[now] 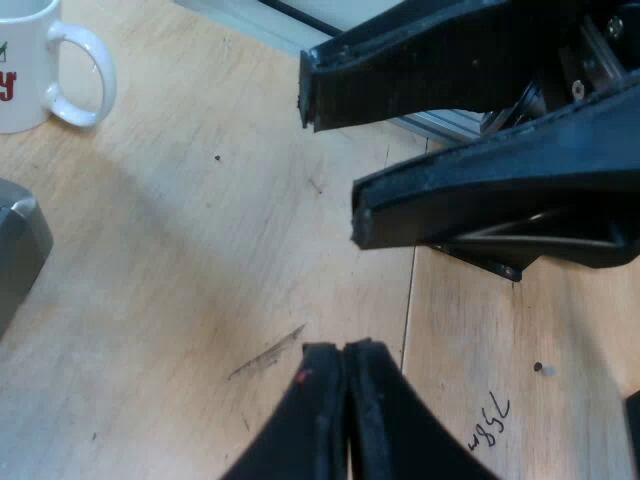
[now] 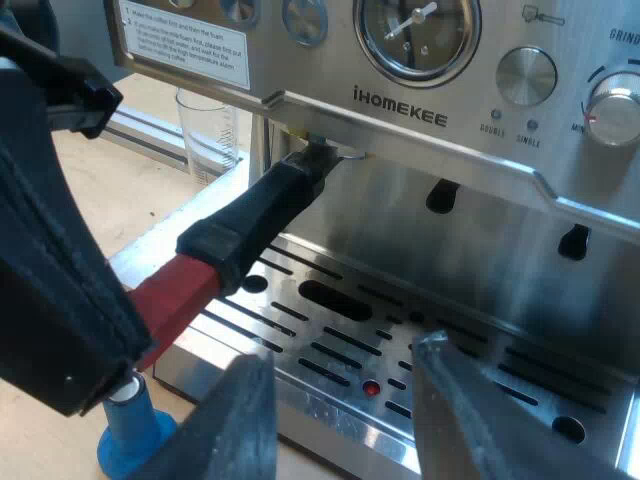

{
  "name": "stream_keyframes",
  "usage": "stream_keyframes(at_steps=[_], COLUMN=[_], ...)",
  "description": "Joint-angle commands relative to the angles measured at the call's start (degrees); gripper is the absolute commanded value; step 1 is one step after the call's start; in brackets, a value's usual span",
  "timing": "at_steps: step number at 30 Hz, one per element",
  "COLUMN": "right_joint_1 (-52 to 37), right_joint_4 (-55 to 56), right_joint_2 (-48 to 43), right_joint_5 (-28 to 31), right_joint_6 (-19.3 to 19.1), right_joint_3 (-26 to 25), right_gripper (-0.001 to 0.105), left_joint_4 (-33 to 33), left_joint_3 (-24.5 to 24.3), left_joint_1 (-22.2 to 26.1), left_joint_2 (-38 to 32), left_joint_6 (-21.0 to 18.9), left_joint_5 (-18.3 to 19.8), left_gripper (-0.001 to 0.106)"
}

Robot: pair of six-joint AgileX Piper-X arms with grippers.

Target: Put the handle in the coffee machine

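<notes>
The metal holder [image 2: 318,158] sits locked into the espresso machine's [image 2: 420,120] front. Its dark handle [image 2: 255,215] slants out over the drip tray and ends in red [image 2: 175,295]. A black part of my left arm [image 2: 50,260] hides the tip of the red end. My right gripper [image 2: 340,360] hangs open before the drip tray, a little below the handle, with nothing between its fingers. My left gripper [image 1: 345,352] is shut on nothing over bare wooden table [image 1: 200,260]. The right gripper's two black fingers [image 1: 330,155] stand apart close by it.
A blue tamper [image 2: 135,430] stands at the machine's base under the red end. A measuring glass [image 2: 205,130] stands beside the machine. A white mug [image 1: 25,65] is on the table near the machine's grey corner [image 1: 15,250]. An aluminium rail [image 1: 440,122] runs behind the fingers.
</notes>
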Motion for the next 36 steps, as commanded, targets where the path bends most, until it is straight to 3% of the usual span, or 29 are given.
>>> stream_keyframes(at_steps=[1, 7, 13, 25, 30, 36], right_joint_1=[0.1, 0.1, 0.1, 0.1, 0.1, 0.1], right_joint_4=[-0.3, -0.3, -0.3, -0.3, -0.3, -0.3], right_joint_2=[-0.4, -0.4, -0.4, -0.4, -0.4, -0.4], right_joint_5=[0.7, 0.7, 0.7, 0.6, 0.6, 0.6], right_joint_6=[-0.5, -0.5, -0.5, -0.5, -0.5, -0.5], right_joint_3=[-0.8, -0.8, -0.8, -0.8, -0.8, -0.8], right_gripper=[0.036, 0.036, 0.036, 0.036, 0.036, 0.036], left_joint_4=[-0.2, -0.2, -0.2, 2.3, 2.8, 3.3], left_joint_3=[-0.3, -0.3, -0.3, -0.3, -0.3, -0.3], left_joint_1=[-0.1, 2.0, 5.7, 16.9, 20.1, 22.5], left_joint_2=[-0.3, -2.0, -4.2, -11.4, -15.0, -18.0], left_joint_6=[0.1, 0.1, 0.1, 0.1, 0.1, 0.1], left_joint_5=[0.0, -2.8, -3.0, -5.2, -10.0, -10.3], left_gripper=[0.000, 0.000, 0.000, 0.000, 0.000, 0.004])
